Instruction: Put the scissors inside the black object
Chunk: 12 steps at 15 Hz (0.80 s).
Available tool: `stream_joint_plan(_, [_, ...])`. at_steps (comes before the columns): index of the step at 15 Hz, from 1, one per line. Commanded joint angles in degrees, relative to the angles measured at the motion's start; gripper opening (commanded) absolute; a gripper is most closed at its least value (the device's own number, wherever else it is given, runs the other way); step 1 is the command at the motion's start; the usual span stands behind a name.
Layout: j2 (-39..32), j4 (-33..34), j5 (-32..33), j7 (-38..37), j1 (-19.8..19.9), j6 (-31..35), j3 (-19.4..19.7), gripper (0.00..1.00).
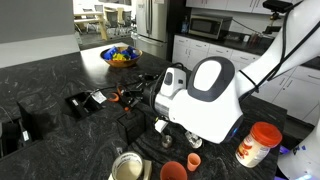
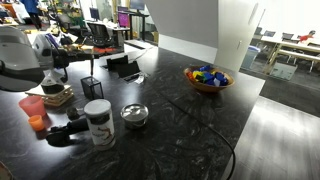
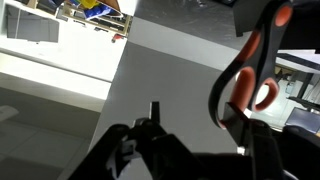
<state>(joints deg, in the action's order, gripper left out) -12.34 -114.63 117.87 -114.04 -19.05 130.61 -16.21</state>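
Observation:
The scissors [image 3: 252, 68], with orange-red handle loops, show at the right of the wrist view against my right finger, in the air in front of a pale wall. My gripper [image 3: 198, 112] is open. In an exterior view the gripper [image 1: 140, 96] points sideways above the black countertop, with the orange scissors [image 1: 122, 96] at its tip. The black object, a small thin-walled box [image 2: 92, 87], stands on the counter near the arm. It shows below the gripper in that exterior view.
A bowl of coloured things [image 1: 120, 55] [image 2: 207, 77] stands further off. A flat black item with a white label [image 1: 86, 100] and a blocky black item [image 1: 20, 130] lie on the counter. Orange cups [image 1: 172, 170], a metal bowl [image 2: 133, 115] and a white canister [image 2: 98, 122] stand by the arm.

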Motion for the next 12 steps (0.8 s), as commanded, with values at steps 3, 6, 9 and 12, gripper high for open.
stream_joint_plan(3, [2.9,-2.8,3.0,-6.9,1.4,2.8,-1.2,1.0])
stream_joint_plan(6, [4.8,-5.6,2.7,-10.1,1.6,6.0,-1.3,1.0])
stream_joint_plan(9, [7.2,-9.2,1.8,-11.9,1.8,10.6,-1.2,1.0])
stream_joint_plan(12, [9.5,-11.9,1.1,-12.1,2.1,13.4,-0.7,1.0])
